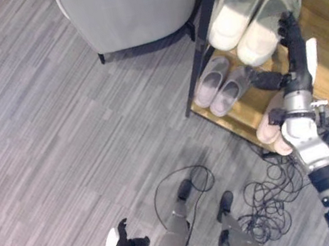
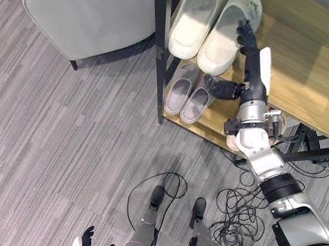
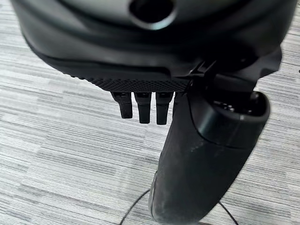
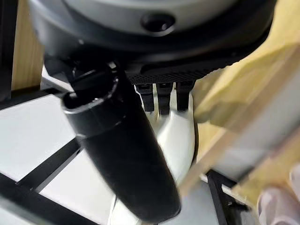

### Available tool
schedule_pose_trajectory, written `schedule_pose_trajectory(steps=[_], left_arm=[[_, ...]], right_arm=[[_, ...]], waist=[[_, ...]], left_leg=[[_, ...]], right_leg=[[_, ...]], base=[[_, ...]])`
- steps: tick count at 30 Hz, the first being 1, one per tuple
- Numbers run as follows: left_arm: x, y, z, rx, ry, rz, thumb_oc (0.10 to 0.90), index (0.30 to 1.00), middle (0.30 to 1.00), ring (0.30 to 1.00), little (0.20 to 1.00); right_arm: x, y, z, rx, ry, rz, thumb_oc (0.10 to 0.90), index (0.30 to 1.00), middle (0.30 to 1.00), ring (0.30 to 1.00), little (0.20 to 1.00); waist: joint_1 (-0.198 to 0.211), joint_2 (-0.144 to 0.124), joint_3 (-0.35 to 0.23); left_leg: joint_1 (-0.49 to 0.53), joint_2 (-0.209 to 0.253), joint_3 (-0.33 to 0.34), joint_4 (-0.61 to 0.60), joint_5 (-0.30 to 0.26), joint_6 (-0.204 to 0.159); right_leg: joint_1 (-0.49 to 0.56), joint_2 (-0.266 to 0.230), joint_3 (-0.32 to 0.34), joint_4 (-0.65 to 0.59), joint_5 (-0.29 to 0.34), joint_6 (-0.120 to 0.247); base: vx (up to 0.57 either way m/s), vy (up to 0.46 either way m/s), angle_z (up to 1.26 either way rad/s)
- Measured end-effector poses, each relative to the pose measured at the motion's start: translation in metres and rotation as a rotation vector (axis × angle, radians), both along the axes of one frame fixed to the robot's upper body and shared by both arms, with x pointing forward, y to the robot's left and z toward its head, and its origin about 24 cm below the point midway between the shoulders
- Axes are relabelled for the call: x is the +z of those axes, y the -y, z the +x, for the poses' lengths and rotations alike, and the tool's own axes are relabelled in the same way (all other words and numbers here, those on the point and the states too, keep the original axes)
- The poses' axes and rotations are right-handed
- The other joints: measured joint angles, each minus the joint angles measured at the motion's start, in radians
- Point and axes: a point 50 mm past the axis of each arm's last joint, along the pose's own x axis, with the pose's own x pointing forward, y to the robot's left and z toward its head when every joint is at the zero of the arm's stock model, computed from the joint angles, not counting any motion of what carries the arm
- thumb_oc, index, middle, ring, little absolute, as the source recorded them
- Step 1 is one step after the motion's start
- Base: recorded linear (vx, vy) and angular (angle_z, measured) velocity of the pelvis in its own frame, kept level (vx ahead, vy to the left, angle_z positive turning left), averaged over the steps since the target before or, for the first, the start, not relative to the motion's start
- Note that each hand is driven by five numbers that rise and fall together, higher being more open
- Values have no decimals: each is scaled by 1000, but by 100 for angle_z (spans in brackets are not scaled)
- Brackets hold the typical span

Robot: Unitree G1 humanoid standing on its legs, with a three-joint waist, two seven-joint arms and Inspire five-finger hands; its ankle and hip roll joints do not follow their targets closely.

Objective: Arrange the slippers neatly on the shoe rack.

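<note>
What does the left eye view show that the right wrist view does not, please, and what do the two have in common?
Left eye view alone: the pink slippers on the rack's lower shelf, the grey armchair beside the rack, and the left hand low over the floor. Right wrist view alone: a close look along the right hand, its straight fingers reaching to one cream slipper. Both share the wooden shoe rack, that cream slipper on the top shelf, the right hand, and the grey slippers on the lower shelf.
</note>
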Motion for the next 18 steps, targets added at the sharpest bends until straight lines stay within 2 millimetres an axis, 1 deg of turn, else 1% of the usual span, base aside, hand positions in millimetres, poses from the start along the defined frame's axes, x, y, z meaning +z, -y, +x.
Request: schedule_pose_trajectory(steps=[5,10,11,13,15,16,18], left_arm=[[7,5,16,-22,53,-5,800,900,900,900,900],[8,6,18,-33,60,-4,800,900,900,900,900],[8,7,19,-34,62,-4,800,900,900,900,900],[9,7,19,-35,62,-3,800,900,900,900,900],[10,8,22,-33,79,-2,800,900,900,900,900],[12,9,24,-32,93,2,800,900,900,900,900],[16,10,27,-25,133,8,800,900,900,900,900]], right_arm=[[5,0,-1,-6,36,3,800,900,900,900,900],[6,-2,-3,5,51,24,800,900,900,900,900],[2,-4,-9,26,57,51,800,900,900,900,900],[-4,-8,-12,37,64,117,800,900,900,900,900],[-8,-18,-20,66,95,204,800,900,900,900,900],[-10,-20,-21,71,92,211,800,900,900,900,900],[-16,-23,-28,88,104,272,800,900,900,900,900]], waist=[[1,-2,24],[1,-2,25],[2,-2,25],[1,-2,25],[5,-2,25],[4,-2,25],[9,-2,25]], left_leg=[[-1,7,-7,-7,5,-8],[-1,8,-16,-13,10,-14],[0,8,-19,-14,10,-14],[5,7,-24,-15,10,-14],[14,6,-27,-16,10,-13],[20,6,-27,-16,10,-14],[34,5,-30,-17,10,-13]], right_leg=[[-2,7,-14,0,-3,-5],[-2,10,-15,0,-5,-9],[-1,10,-15,0,-6,-9],[5,10,-17,0,-7,-9],[17,10,-20,0,-11,-9],[23,10,-20,0,-12,-9],[38,9,-19,0,-14,-7]], base=[[11,-5,2],[29,-3,4],[36,24,8],[10,30,8],[15,4,6],[27,-10,8],[6,7,5]])
